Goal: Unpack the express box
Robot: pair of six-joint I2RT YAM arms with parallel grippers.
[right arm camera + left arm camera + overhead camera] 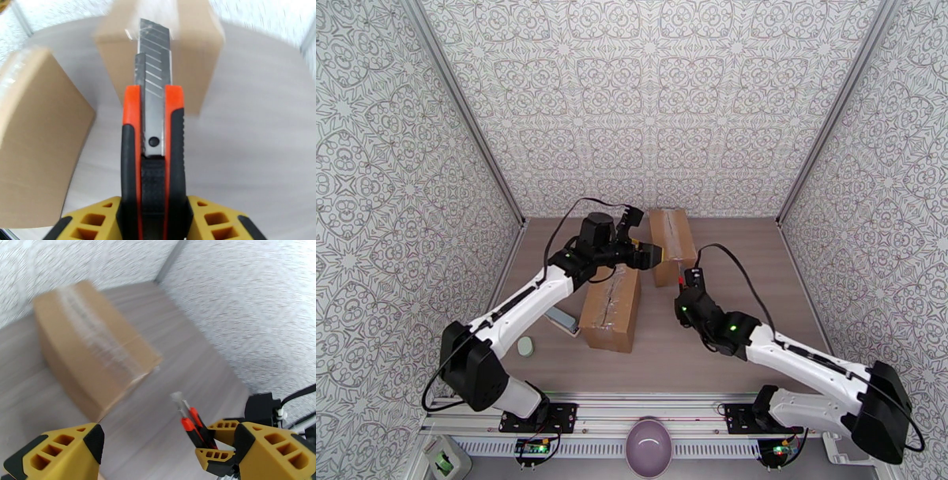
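Orange knife (153, 158) in right jaws, seemingly facing far box (197, 59).

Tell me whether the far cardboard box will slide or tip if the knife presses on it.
Likely slides: the far cardboard box rests flat on the smooth table. Tipping seems unlikely, since it lies on a broad face. Its taped top may dent under the utility knife.

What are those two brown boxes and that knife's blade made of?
Near box and far box: likely cardboard, matte brown, seams sealed with glossy clear tape. Knife blade: seemingly steel, grey with scored snap-off lines; handle looks like orange and black plastic.
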